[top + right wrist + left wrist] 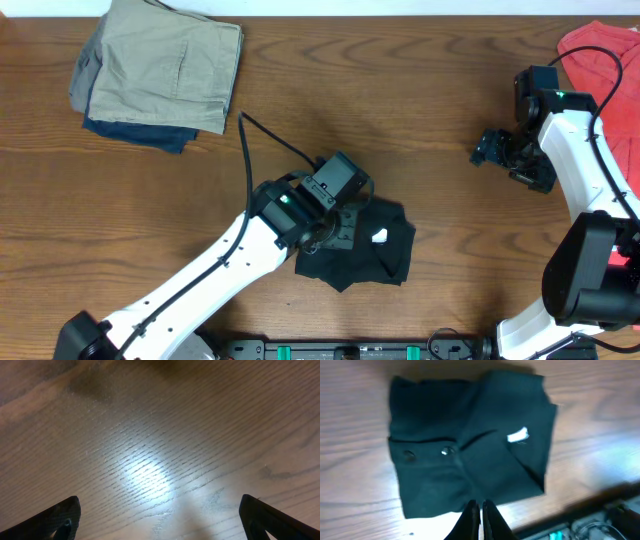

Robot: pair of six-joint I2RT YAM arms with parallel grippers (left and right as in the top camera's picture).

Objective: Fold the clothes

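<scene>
Black T-shirt (388, 255) — one side beneath the left arm (235, 255)

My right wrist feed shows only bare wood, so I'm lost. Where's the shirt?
Observer: The shirt lies mid-table, near the robot's side, partly under the left arm.
Operator: Is it folded?
Observer: It's a compact bundle, with its white tag facing up.
Operator: And the left fingers?
Observer: The left fingers are shut in the air above the bundle. They don't grip the fabric.
</scene>
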